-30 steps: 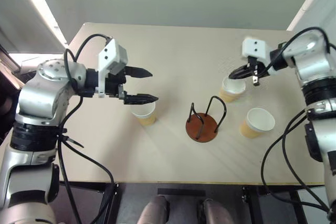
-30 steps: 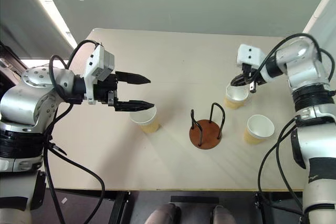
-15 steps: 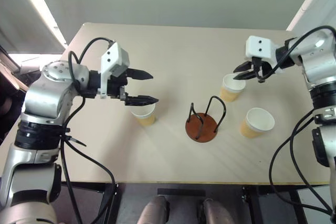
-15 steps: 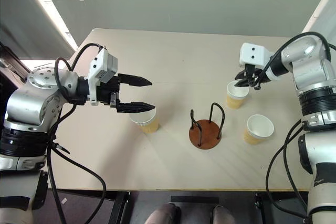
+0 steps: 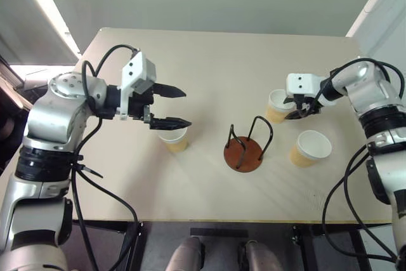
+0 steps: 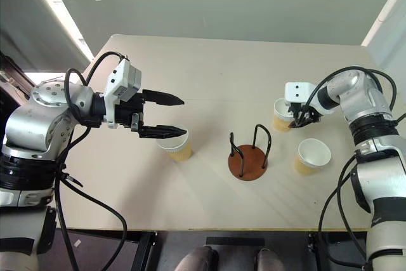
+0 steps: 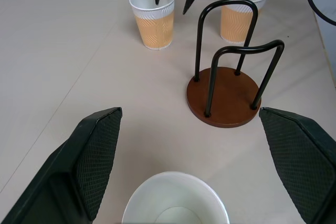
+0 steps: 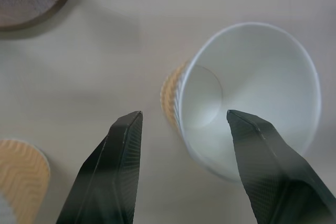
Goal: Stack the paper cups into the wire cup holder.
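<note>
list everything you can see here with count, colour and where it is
paper cups: 3, tan-yellow outside and white inside, all upright on the table; one left of the holder under the left hand, one behind and right of the holder at the right hand, one right of the holder
wire cup holder: 1, reddish-brown disc base with two black wire arches, middle of the table, no cup in it
table: 1, pale beige top
left hand: 1, black fingers, open, hovering above the left cup
right hand: 1, black fingers, open, one finger in the far cup's mouth, one outside its wall
</note>
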Tool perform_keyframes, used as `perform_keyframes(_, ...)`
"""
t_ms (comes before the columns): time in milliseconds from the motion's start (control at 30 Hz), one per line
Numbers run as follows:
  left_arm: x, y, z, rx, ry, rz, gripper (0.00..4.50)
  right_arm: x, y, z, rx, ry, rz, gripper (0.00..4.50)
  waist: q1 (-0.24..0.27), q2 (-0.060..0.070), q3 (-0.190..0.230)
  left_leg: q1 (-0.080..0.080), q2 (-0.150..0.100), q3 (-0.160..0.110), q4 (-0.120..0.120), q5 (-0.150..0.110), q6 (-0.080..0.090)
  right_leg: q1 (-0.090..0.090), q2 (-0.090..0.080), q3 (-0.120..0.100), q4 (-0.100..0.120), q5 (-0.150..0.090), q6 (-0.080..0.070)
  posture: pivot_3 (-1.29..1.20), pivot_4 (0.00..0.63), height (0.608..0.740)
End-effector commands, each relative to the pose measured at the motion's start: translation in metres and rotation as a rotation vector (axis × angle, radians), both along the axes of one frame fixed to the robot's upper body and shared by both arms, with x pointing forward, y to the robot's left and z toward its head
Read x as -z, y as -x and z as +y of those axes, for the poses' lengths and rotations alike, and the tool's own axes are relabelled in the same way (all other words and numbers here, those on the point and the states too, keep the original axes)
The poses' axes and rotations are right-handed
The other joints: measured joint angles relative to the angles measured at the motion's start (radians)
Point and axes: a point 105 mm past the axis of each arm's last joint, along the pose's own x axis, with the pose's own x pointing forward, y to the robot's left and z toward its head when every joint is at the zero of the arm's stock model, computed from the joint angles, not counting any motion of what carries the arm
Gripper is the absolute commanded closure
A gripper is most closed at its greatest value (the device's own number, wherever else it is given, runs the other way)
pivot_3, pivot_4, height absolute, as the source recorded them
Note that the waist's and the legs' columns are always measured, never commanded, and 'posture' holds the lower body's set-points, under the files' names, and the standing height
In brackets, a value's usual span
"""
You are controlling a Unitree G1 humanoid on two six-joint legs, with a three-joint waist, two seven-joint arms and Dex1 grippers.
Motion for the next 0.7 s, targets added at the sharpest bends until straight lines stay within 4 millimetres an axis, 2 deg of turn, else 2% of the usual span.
perform_keyframes(33,-0.012,0.005,-0.001,0.015,0.000,-0.051,0.00,-0.015,-0.004,0.009,-0.034,0.004,-0.053,2.50,0.000,0.000,0.000,0.000,0.000,0.000,0.000,0.000,0.000,0.000,0.000,0.000,0.000,0.000,0.000,0.00,0.150,0.740)
perform_keyframes(200,-0.011,0.005,0.001,0.012,-0.005,-0.049,0.00,-0.019,-0.002,0.012,-0.051,-0.024,-0.043,4.30,0.002,0.000,0.000,0.000,0.000,0.000,0.000,0.000,0.000,0.000,0.000,0.000,0.000,0.000,0.000,0.00,0.150,0.740)
perform_keyframes(233,-0.011,0.004,0.001,0.010,-0.006,-0.049,0.00,-0.021,-0.001,0.010,-0.051,-0.027,-0.043,4.45,0.002,0.000,0.000,0.000,0.000,0.000,0.000,0.000,0.000,0.000,0.000,0.000,0.000,0.000,0.000,0.00,0.150,0.740)
perform_keyframes(433,-0.008,0.004,0.001,0.017,-0.010,-0.044,0.00,-0.027,0.004,0.004,-0.031,-0.069,-0.034,4.45,0.001,0.000,0.000,0.000,0.000,0.000,0.000,0.000,0.000,0.000,0.000,0.000,0.000,0.000,0.000,0.00,0.150,0.740)
perform_keyframes(500,-0.010,0.004,-0.001,0.023,-0.007,-0.047,0.00,-0.035,0.005,0.002,-0.026,-0.082,-0.049,4.45,0.001,0.000,0.000,0.000,0.000,0.000,0.000,0.000,0.000,0.000,0.000,0.000,0.000,0.000,0.000,0.00,0.150,0.740)
perform_keyframes(567,-0.013,0.005,-0.001,0.032,-0.010,-0.051,0.00,-0.063,0.015,0.006,-0.053,-0.143,-0.079,4.45,0.001,0.001,0.001,0.000,0.000,0.000,-0.001,0.000,0.000,0.000,0.000,0.000,0.000,0.000,0.000,0.00,0.150,0.740)
perform_keyframes(633,-0.015,0.007,0.001,0.038,-0.022,-0.053,0.00,-0.104,0.038,0.020,-0.135,-0.211,-0.128,4.45,0.001,0.001,0.001,-0.001,0.000,0.000,-0.001,0.000,0.000,-0.001,0.000,0.000,0.000,0.000,0.000,0.00,0.150,0.740)
perform_keyframes(700,-0.015,0.008,0.002,0.044,-0.030,-0.052,0.00,-0.124,0.059,0.032,-0.194,-0.240,-0.147,4.45,-0.001,0.002,0.001,-0.003,0.000,0.000,-0.001,0.000,0.000,-0.003,0.000,0.000,-0.001,0.000,0.000,0.00,0.150,0.740)
